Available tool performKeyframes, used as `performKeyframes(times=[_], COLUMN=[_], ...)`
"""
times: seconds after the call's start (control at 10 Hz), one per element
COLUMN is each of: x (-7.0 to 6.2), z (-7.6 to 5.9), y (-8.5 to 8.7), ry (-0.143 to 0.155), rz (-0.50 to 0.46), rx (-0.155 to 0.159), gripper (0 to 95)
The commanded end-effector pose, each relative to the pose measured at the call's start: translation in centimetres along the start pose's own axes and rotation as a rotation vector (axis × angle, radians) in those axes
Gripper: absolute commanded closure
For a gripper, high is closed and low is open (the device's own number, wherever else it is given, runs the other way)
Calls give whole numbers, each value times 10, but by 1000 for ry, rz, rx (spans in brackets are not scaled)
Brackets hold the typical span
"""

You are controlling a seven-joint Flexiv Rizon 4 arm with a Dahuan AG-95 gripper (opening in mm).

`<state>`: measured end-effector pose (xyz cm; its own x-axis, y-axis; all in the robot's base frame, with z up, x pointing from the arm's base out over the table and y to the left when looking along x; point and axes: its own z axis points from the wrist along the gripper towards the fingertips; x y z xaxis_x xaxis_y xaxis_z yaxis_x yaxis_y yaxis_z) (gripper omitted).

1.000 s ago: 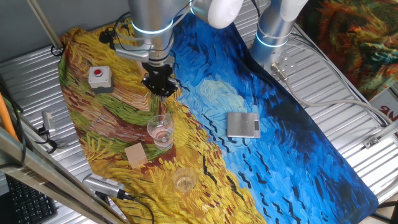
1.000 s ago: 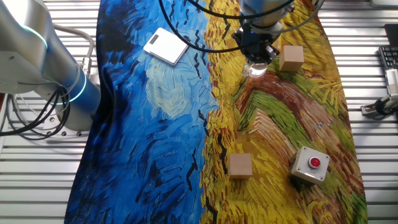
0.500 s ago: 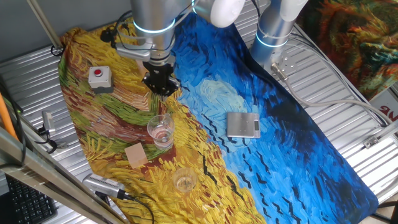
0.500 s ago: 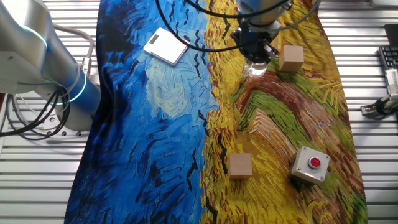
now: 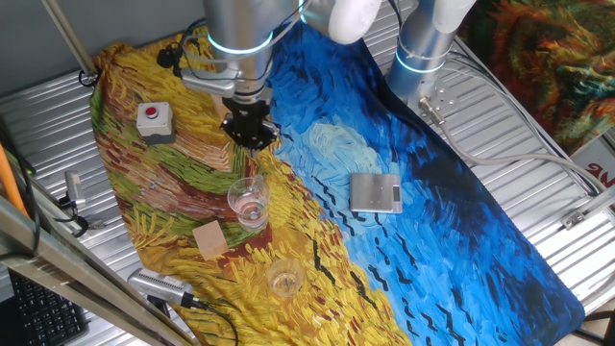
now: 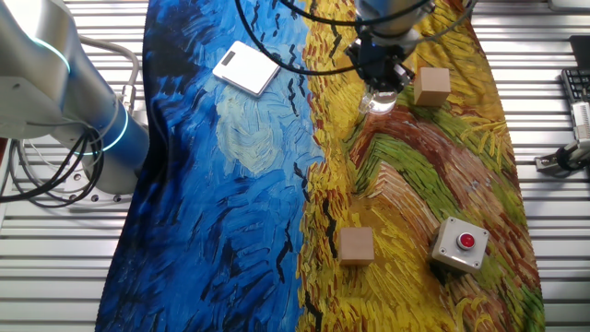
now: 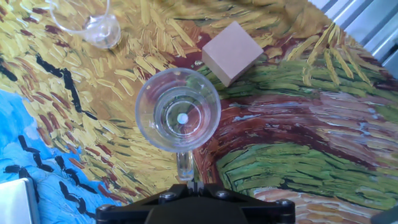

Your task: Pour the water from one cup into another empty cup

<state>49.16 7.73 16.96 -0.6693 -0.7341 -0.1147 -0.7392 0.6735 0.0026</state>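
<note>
The hand (image 5: 250, 128) hangs above the table (image 5: 452, 202), over the yellow half of the painted cloth (image 5: 317, 183), black and pointing straight down. Its fingers are shut: the hand view shows their black tips together at the bottom edge, and the fixed views show a dark cluster with no clear gap. It grips nothing.

Just beyond it, towards the near edge in one fixed view, stands the taller tumbler (image 5: 248, 201), upright on the cloth and apart from the hand. From the hand view we look straight down its mouth (image 7: 178, 118): concentric rings, a bright spot at the centre, and glints in the bottom that fit a little water (image 7: 181, 119). In the other fixed view the tumbler (image 6: 379, 100) sits just under the dark hand (image 6: 377, 66).

The shorter cup (image 5: 285, 278) stands upright nearer the table's edge, well apart from the tumbler; the hand view catches it at the top left (image 7: 92, 23).

A wooden block (image 5: 209, 237) lies just beside the tumbler, not touching, between the two cups and off to one side. A second block (image 6: 356, 245), a red push-button box (image 5: 154, 120) and a small grey scale (image 5: 375, 192) lie on the cloth too.
</note>
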Motion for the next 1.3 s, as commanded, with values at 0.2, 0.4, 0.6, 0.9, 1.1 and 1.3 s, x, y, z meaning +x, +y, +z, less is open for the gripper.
performKeyframes(times=[0.2, 0.4, 0.6, 0.9, 1.1, 1.3], x=[-5, -2, 18, 15, 14, 10], z=[-6, -9, -21, -21, -21, -18], y=[6, 7, 13, 11, 12, 10], ry=[23, 44, 45, 40, 19, 30], rz=[24, 67, 87, 123, 111, 62], rx=[11, -9, -9, -22, -25, -17], gripper=[950, 950, 950, 950, 950, 950])
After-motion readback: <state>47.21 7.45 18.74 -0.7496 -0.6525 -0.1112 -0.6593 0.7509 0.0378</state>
